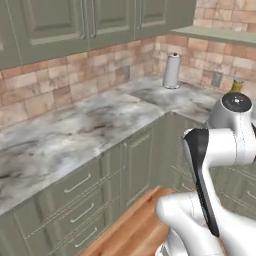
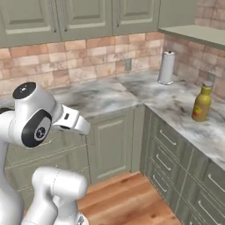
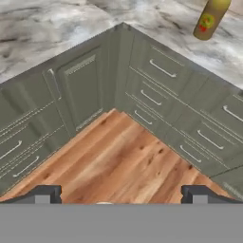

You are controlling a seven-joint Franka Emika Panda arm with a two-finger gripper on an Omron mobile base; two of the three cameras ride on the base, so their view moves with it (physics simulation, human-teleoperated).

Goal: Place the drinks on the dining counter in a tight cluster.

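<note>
Standing upright on the marble counter [image 1: 75, 135] in the corner kitchen, seen from the left base camera: a white paper-towel roll [image 1: 172, 71] near the tan brick wall [image 1: 60, 80], with the grey cap and amber neck of the tall bottle [image 1: 236, 86] peeking out just behind the arm's [image 1: 220, 145] rounded white joint, which hides the rest. Green drawers [image 1: 80, 210] below, wooden floor [image 1: 135, 230] at the foot of them.

From the right base camera: same corner, bottle [image 2: 202, 103] now in full, upright on the right-hand run of the counter [image 2: 176, 103], well apart from the towel roll [image 2: 166, 67] farther back toward the wall. Wall outlet [image 2: 128, 65] set in the brick; upper cabinets [image 2: 79, 17] above. White arm [image 2: 39, 118] folded at lower left, well apart from the bottle.

From the hand camera: gripper [image 3: 121, 195] held above the wooden floor [image 3: 114, 161], fingertips [image 3: 47, 193] set wide apart, clasping nothing. Lower part of the bottle [image 3: 210, 19], red-yellow label showing, on the marble at upper right, beyond the drawer fronts [image 3: 180, 114].
</note>
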